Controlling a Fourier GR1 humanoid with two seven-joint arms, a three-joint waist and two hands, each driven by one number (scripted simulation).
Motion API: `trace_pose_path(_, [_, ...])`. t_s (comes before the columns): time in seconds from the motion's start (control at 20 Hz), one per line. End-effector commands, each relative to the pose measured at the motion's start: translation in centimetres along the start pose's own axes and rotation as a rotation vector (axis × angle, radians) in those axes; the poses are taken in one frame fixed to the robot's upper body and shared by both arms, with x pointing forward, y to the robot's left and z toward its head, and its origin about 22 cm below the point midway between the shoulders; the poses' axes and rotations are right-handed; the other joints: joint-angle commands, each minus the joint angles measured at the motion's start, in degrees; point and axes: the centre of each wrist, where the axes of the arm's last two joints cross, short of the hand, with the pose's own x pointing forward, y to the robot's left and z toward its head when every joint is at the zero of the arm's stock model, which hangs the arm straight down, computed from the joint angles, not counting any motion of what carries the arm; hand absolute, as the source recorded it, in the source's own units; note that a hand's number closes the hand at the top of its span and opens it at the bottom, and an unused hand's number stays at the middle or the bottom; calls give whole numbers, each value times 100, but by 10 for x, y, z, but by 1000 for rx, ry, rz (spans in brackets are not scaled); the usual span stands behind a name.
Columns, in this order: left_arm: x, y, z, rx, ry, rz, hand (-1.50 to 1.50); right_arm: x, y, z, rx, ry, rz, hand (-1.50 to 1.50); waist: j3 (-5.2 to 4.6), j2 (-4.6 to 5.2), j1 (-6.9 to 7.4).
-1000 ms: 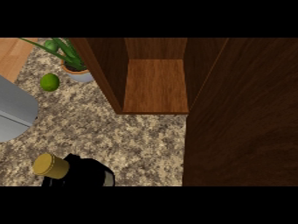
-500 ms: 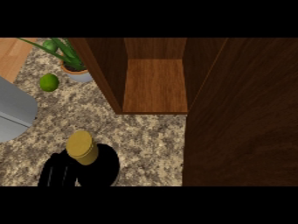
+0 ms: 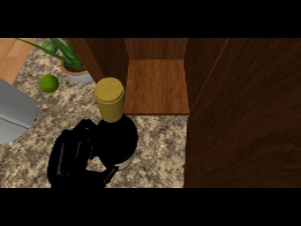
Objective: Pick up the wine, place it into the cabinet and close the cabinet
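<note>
The wine bottle [image 3: 118,132] is dark with a gold cap [image 3: 109,94]. It stands nearly upright in the head view, just in front of the cabinet's left front corner. My left hand [image 3: 73,158] is shut on the bottle's body from the left, and its fingers hide the lower part. The cabinet's wooden shelf [image 3: 156,86] lies open just beyond and to the right of the cap. The cabinet's open door [image 3: 252,115] fills the right side. My right hand does not show.
A green lime [image 3: 48,83] lies on the granite counter [image 3: 159,154] at the left. Behind it stands a potted plant [image 3: 69,56]. A grey appliance [image 3: 1,110] takes up the left edge.
My left hand has carried the bottle from the view's lower edge away from me, up toward the cabinet's opening. The cap now looks larger and closer.
</note>
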Motion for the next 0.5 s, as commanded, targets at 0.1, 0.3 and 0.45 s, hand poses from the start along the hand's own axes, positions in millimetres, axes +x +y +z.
trace_pose_path(0.1, [9,-27,-56,4,-22,-32,150,3,-1,-4,-7,-2,13,-150,-1,4,-20])
trace_pose_path(0.3, [0,-45,-70,-1,-52,-85,150,-16,3,-5,5,-3,16,-150,0,3,-15])
trace_pose_path(0.45, [-7,-67,-82,-11,-46,-149,150,-2,1,1,-7,10,2,-150,0,2,-40])
